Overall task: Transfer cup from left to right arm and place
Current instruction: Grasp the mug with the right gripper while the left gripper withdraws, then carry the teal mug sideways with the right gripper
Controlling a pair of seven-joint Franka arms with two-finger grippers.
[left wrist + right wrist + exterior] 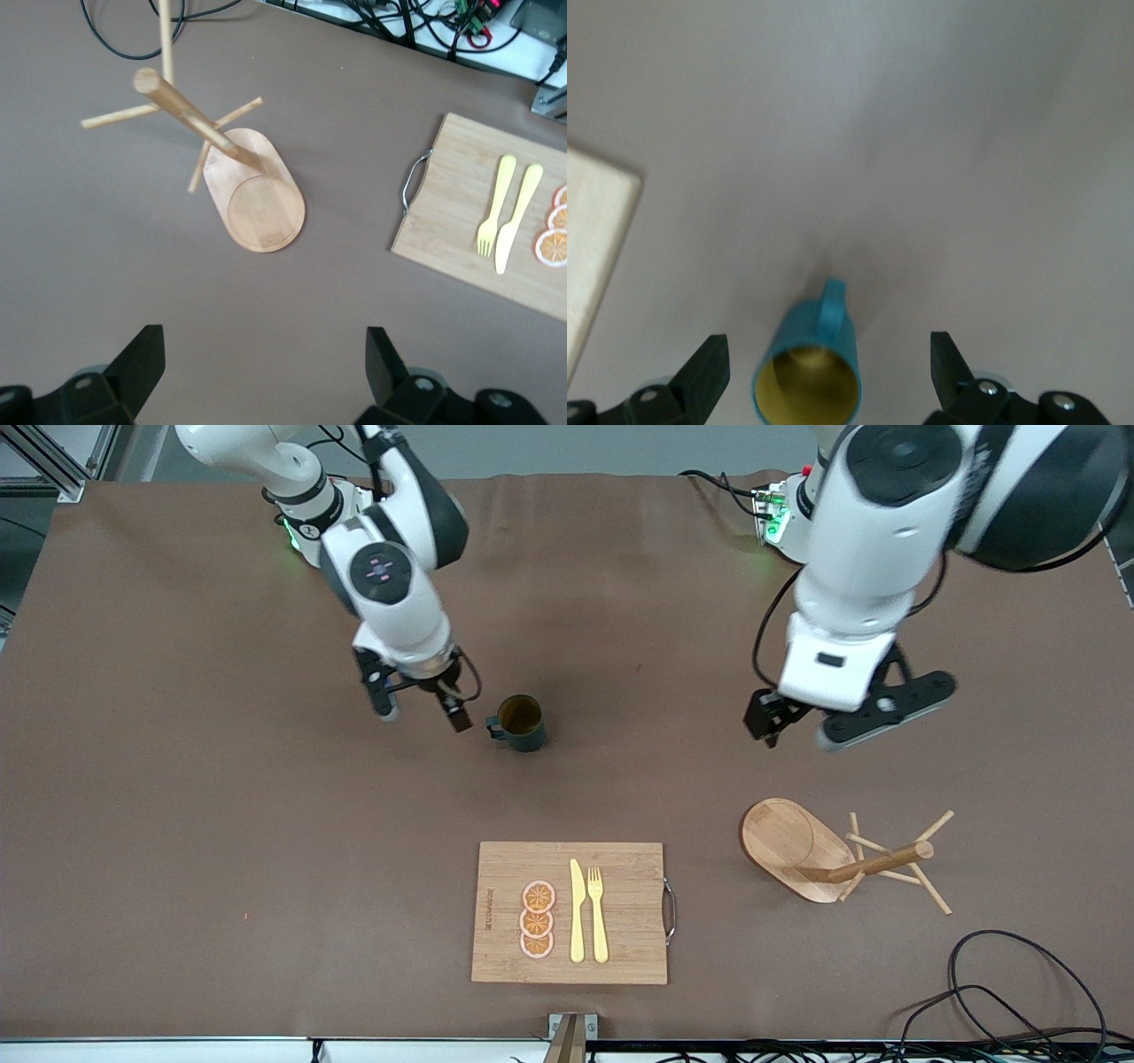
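Brown matte covering spreads over the bench (177,824), where the cup (519,724), a round dark teal mug with a tan inside and a side handle, stands upright near the middle. Just beside it toward the right arm's end, the right gripper (422,707) hangs with its fingers spread and empty; the left gripper (811,726) hangs likewise open above the bare covering. Near the front edge lie a rectangular bamboo cutting board (620,948) carrying a yellow knife (577,912), yellow fork (597,912) and three orange slices (537,920), and an oval-based wooden mug tree (828,850).
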